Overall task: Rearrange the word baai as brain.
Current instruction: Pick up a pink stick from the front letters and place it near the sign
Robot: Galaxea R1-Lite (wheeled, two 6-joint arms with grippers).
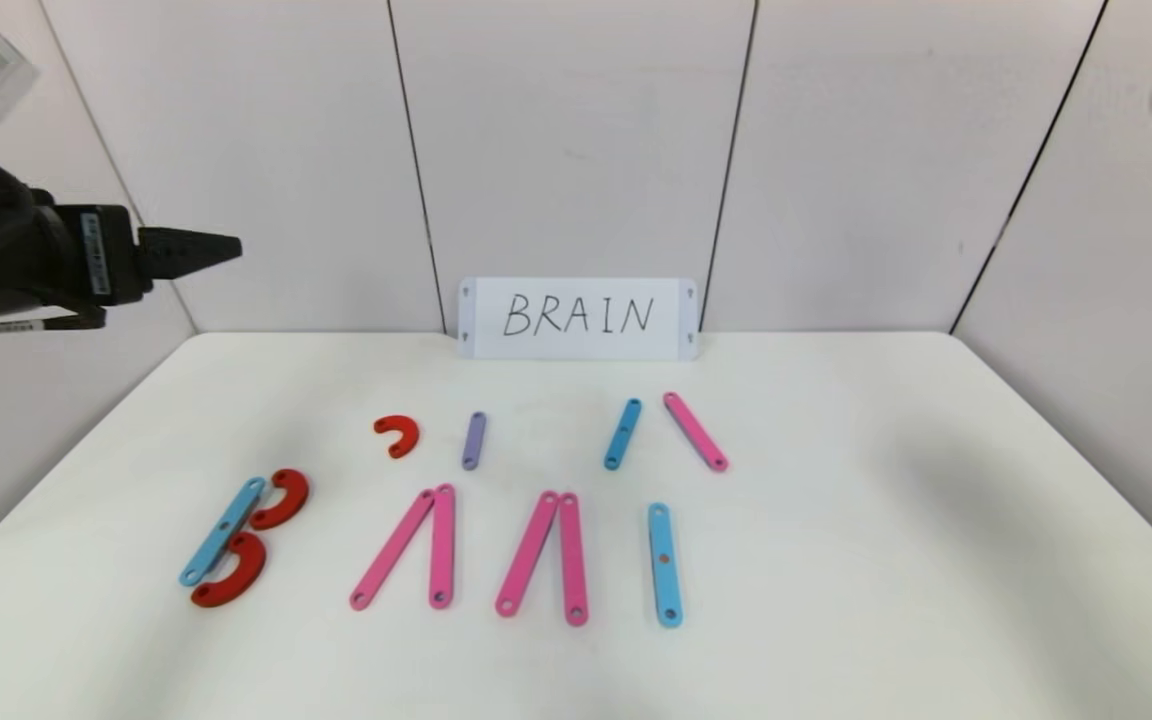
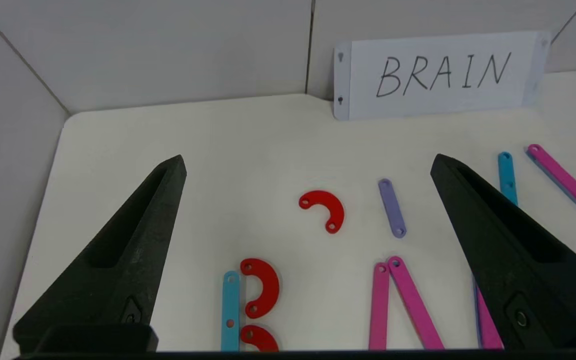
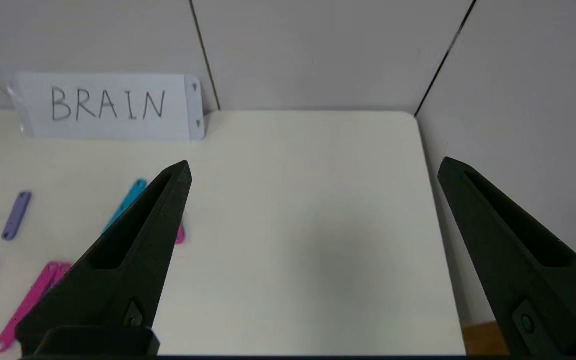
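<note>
Left claw (image 2: 308, 165) (spread wide, holding nothing) hovers above and left of the word baai (image 1: 436, 550).

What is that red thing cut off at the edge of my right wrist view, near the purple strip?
Observer: A loose red C-shaped piece, lying apart from the purple strip.
Operator: Is there a B anywhere?
Observer: Yes. A light-blue strip with two red curves beside it forms a B at the robot's left end of the front row.
Operator: And the left gripper?
Observer: The left gripper is open and empty, raised over the table's left side, with the B and the loose red piece below it.
</note>
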